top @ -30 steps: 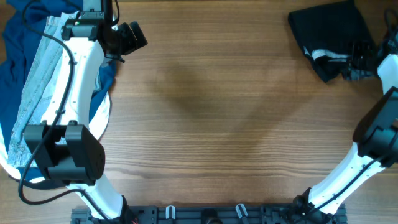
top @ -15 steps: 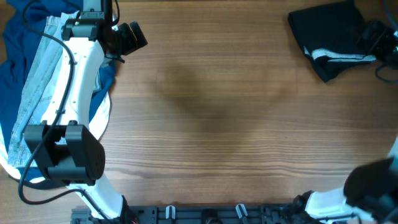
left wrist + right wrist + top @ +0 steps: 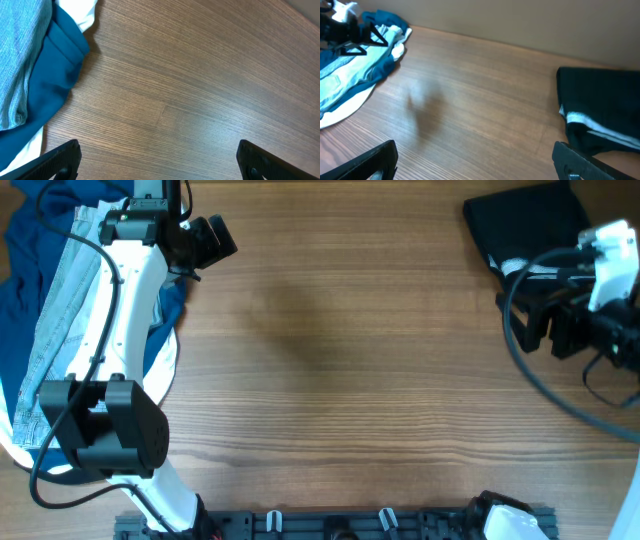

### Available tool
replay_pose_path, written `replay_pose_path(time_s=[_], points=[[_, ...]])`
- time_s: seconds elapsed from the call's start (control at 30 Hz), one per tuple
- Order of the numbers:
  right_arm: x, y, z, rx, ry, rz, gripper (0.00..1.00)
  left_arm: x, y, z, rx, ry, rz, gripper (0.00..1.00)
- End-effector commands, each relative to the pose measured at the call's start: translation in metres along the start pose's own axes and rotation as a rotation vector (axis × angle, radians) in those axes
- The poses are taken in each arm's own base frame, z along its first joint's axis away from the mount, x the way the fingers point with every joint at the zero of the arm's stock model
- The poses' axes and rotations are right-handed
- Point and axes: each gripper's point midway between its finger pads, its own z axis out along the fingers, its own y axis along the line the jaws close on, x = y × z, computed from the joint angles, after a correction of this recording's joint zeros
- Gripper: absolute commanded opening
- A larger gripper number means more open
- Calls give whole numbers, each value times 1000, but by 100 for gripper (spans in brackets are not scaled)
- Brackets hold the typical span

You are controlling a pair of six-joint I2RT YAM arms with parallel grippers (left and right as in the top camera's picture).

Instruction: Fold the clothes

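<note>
Shorts (image 3: pixel 520 220) bundled far-right, waistband (image 3: pixel 590 121) facing robot — L gripper (image 3: pixel 160 164), R gripper (image 3: pixel 475 161) both wide.

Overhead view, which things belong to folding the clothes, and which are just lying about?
Belongs to the job: black shorts, far right corner.
Also belongs to the job: light-blue jeans, dark blue garment, white item beneath them, far left.
Just lying about: nothing.

the shorts (image 3: pixel 522 225) are plain black fabric, folded into a loose, slightly bunched heap lying flat at the far right corner of the bench (image 3: pixel 350 380). a strip of pale grey lining shows along the heap's near edge, with a dark fold below it.
</note>
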Motion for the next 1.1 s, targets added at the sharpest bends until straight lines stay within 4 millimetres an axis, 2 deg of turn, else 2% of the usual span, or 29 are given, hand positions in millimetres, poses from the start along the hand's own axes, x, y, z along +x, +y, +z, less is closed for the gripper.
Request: replay_pose_path(time_s=[0.0, 0.13, 0.3, 0.37, 0.47, 0.57, 0.63, 0.73, 0.77, 0.9, 1.0, 1.07], points=[[-2, 8, -12, 22, -19, -21, 100, -1, -3, -2, 6, -5, 12, 100], [2, -3, -14, 87, 3, -33, 100, -1, -3, -2, 6, -5, 12, 100], [6, -14, -4, 99, 38, -108, 100, -1, -3, -2, 6, -5, 12, 100], [1, -17, -5, 132, -12, -139, 100, -1, -3, -2, 6, -5, 12, 100], [-1, -22, -1, 208, -163, -27, 100, -1, -3, -2, 6, -5, 12, 100], [22, -19, 11, 257, -263, 48, 100, -1, -3, -2, 6, -5, 12, 100], [49, -9, 25, 245, -318, 12, 100, -1, -3, -2, 6, -5, 12, 100], [94, -7, 45, 259, -371, 105, 100, -1, -3, -2, 6, -5, 12, 100], [114, -7, 55, 260, -388, 137, 100, -1, -3, -2, 6, -5, 12, 100], [162, -2, 80, 261, -411, 147, 100, -1, -3, -2, 6, -5, 12, 100], [181, -2, 85, 294, -428, 137, 100, -1, -3, -2, 6, -5, 12, 100], [184, -6, 80, 341, -468, 133, 100, -1, -3, -2, 6, -5, 12, 100]])
